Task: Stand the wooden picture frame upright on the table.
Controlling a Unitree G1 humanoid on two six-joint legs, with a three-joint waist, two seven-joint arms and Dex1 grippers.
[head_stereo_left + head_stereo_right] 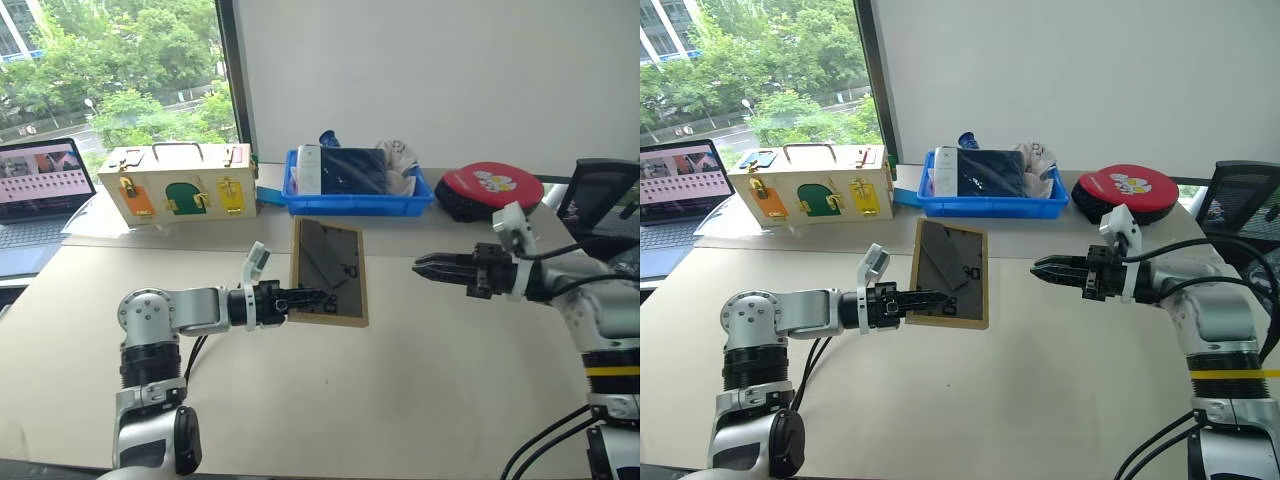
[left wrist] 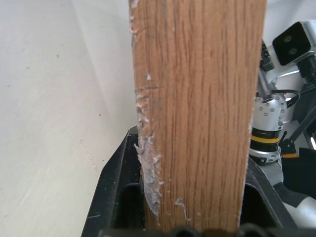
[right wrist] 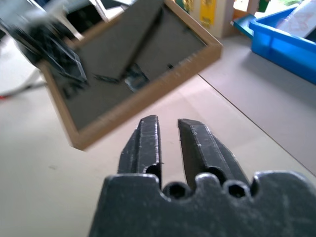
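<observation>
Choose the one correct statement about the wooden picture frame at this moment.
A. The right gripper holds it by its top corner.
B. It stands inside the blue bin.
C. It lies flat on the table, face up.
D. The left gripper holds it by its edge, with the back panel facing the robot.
D: the left gripper clamps the left edge of the wooden picture frame, whose dark back panel faces the head camera, while the right gripper is apart from it.

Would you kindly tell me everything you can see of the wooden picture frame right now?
The wooden picture frame is a small rectangle with a light-wood border. Its dark grey-brown back panel faces the head camera, with a fold-out stand and black clips on it. The left gripper holds it by its lower left edge, jaws shut on the wood, which looks chipped there. It is tilted well back over the table. The right gripper is apart from it.
</observation>
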